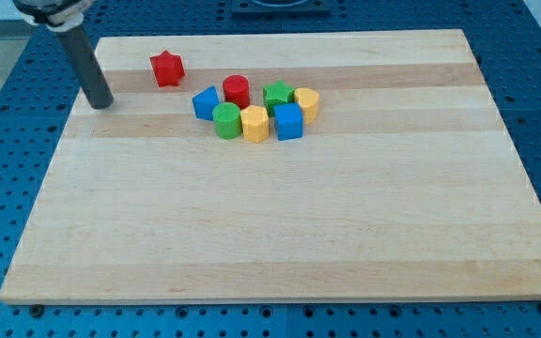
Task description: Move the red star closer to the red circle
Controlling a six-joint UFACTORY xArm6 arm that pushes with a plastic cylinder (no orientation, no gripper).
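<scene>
The red star (166, 69) lies near the top left of the wooden board (280, 225), apart from the other blocks. The red circle (236, 90) stands to its right and a little lower, at the top of a cluster of blocks. My tip (100, 104) rests on the board to the left of the red star and slightly below it, with a clear gap between them. The dark rod rises from the tip to the view's top left.
The cluster around the red circle holds a blue triangle (205, 102), a green circle (225, 120), a yellow hexagon (254, 123), a blue cube (288, 121), a green star (277, 94) and a yellow block (306, 102). A blue perforated table surrounds the board.
</scene>
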